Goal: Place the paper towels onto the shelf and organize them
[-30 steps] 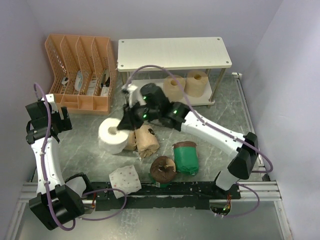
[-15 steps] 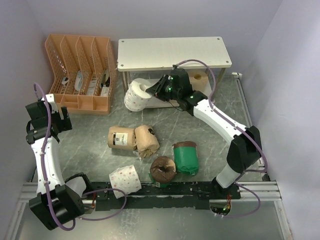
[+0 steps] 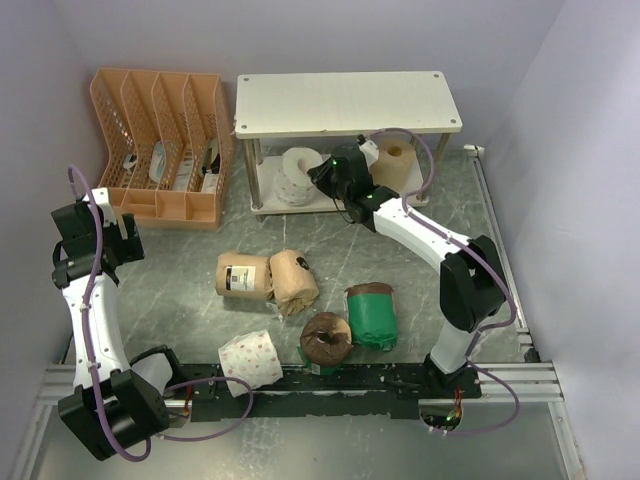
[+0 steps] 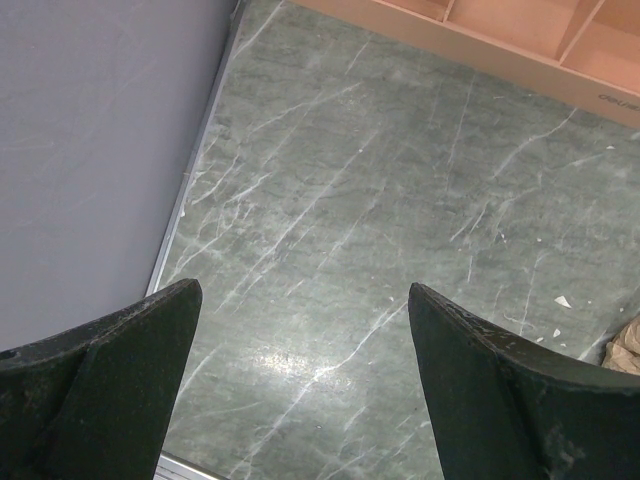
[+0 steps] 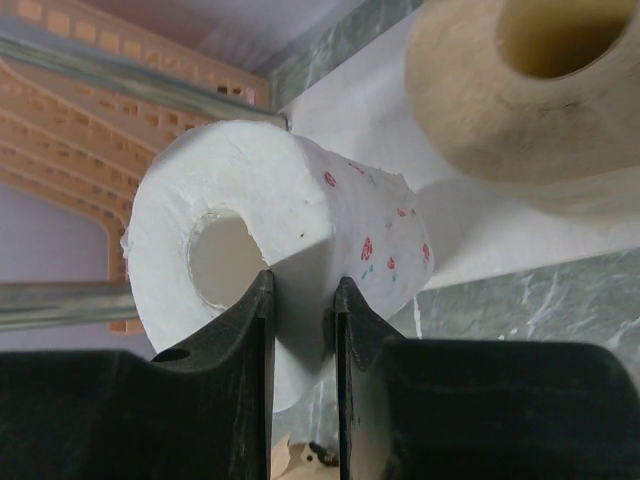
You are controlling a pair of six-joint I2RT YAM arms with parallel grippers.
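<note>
My right gripper (image 5: 300, 285) is shut on the wall of a white roll with small red prints (image 5: 300, 200), one finger at its core hole. It holds the roll at the left of the shelf's lower board (image 5: 365, 120), under the top board (image 3: 345, 100); the roll also shows in the top view (image 3: 295, 175). A bare tan roll (image 5: 530, 100) stands on the lower board to the right (image 3: 395, 163). Two tan-wrapped rolls (image 3: 243, 275) (image 3: 293, 281), a green-wrapped roll, a dark brown roll and a white dotted roll (image 3: 250, 360) lie on the table. My left gripper (image 4: 300, 380) is open and empty at the far left.
The orange slotted organizer (image 3: 160, 140) stands left of the shelf, with small items in its slots. The right arm (image 3: 420, 235) stretches from the near right to the shelf front. Walls close in on the left, back and right.
My right arm has carried the white roll from the table's middle up to the shelf and in onto the lower board's left side. The left arm has not moved.
</note>
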